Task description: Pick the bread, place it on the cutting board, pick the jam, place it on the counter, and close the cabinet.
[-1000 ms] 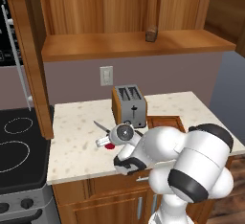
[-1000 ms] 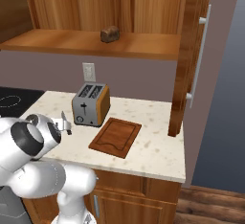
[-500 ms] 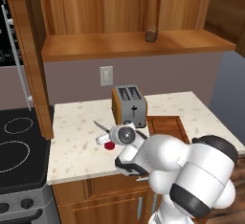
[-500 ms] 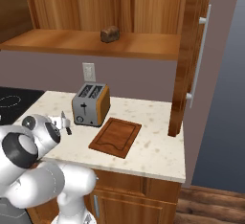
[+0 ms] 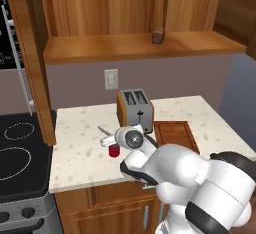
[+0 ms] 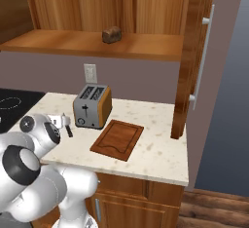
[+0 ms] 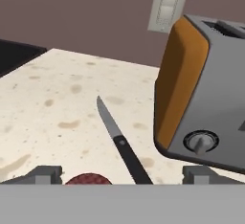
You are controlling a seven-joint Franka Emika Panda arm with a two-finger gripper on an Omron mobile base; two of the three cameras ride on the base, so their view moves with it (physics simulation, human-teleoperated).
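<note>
The bread (image 5: pixel 159 35) (image 6: pixel 112 34) lies on the lower shelf of the open cabinet (image 5: pixel 27 53) (image 6: pixel 193 51). The cutting board (image 5: pixel 175 134) (image 6: pixel 117 138) lies bare on the counter (image 5: pixel 80 150) (image 6: pixel 155 154), right of a toaster. The jam (image 5: pixel 114 150), a small red jar, stands on the counter left of the toaster. My gripper (image 5: pixel 109 141) (image 6: pixel 64 121) (image 7: pixel 123 175) hovers just above it, open and holding nothing. In the hand view the jam's lid (image 7: pixel 87 179) peeks up between the fingertips (image 7: pixel 45 174), nearer the left one.
A silver and orange toaster (image 5: pixel 135 109) (image 6: pixel 92 106) (image 7: pixel 201 94) stands close to my hand's right. A black-handled knife (image 5: pixel 102 130) (image 7: pixel 119 144) lies on the counter beside the jam. A black stovetop (image 5: pixel 20 153) borders the counter on the left.
The arm's elbow has sunk lower and back toward the camera. The hand itself has hardly shifted over the jam, and the jaws stay open.
</note>
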